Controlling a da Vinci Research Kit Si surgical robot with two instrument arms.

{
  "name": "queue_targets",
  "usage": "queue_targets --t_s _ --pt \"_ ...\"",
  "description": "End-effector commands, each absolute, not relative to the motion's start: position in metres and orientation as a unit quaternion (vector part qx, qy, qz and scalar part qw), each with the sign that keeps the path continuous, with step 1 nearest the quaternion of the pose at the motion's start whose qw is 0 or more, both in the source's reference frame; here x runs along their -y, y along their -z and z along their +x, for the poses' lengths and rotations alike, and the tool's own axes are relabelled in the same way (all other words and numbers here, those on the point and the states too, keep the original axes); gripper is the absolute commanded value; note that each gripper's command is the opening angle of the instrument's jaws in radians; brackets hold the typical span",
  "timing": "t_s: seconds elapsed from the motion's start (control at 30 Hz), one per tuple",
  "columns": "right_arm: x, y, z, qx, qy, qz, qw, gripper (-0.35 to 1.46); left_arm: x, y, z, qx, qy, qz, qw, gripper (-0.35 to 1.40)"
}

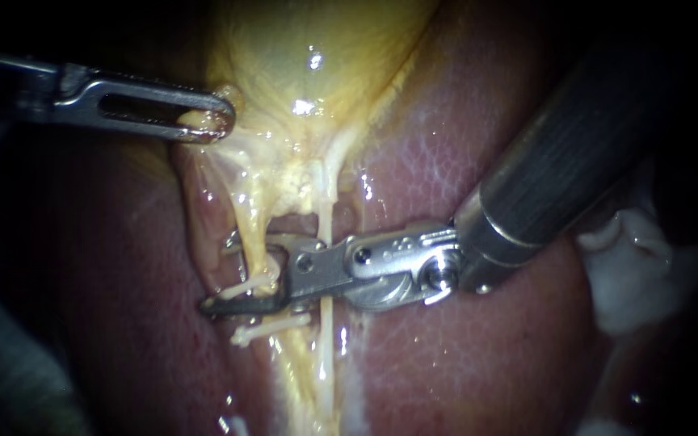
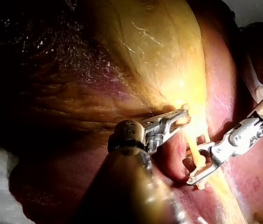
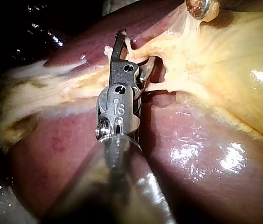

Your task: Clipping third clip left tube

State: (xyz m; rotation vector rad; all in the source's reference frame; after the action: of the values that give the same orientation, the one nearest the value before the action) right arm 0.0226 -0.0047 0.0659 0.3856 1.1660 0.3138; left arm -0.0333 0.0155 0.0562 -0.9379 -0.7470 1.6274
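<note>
Gallbladder (image 1: pixel 309 73) neck is clenched in left instrument (image 1: pixel 218 123) pincer and pulled toward 10 o'clock, keeping tubes taut. Left tube (image 1: pixel 254 230), 7 o'clock of centre, is straddled by right instrument (image 1: pixel 221 274) pincer, spread. A clip (image 1: pixel 272 325) is seated at its 6 o'clock.

Gallbladder (image 1: pixel 309 64): upper centre, on liver (image 1: pixel 478 153).
Left instrument (image 1: pixel 216 121): jaws clamping gallbladder's left edge.
Right instrument (image 1: pixel 240 274): jaws parted, straddling left tube (image 1: pixel 256 230).
Upper clip (image 1: pixel 250 286), lower clip (image 1: pixel 270 325): across left tube.
Right tube (image 1: pixel 325 226): just beside, passing behind right instrument.
</note>
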Motion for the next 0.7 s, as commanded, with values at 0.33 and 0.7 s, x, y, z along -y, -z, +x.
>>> queue_targets --t_s 0.33,0.7 --pt "0.0039 -0.0648 0.0208 -0.546 -0.148 0.185 0.804 0.5 -0.0155 -0.0562 -0.0333 0.313 -0.682 -0.393 0.531 -0.35" --pt "0.0033 -0.064 0.0191 -0.547 -0.165 0.235 0.786 0.5 -0.0155 -0.0562 -0.0332 0.313 -0.682 -0.393 0.531 -0.35"
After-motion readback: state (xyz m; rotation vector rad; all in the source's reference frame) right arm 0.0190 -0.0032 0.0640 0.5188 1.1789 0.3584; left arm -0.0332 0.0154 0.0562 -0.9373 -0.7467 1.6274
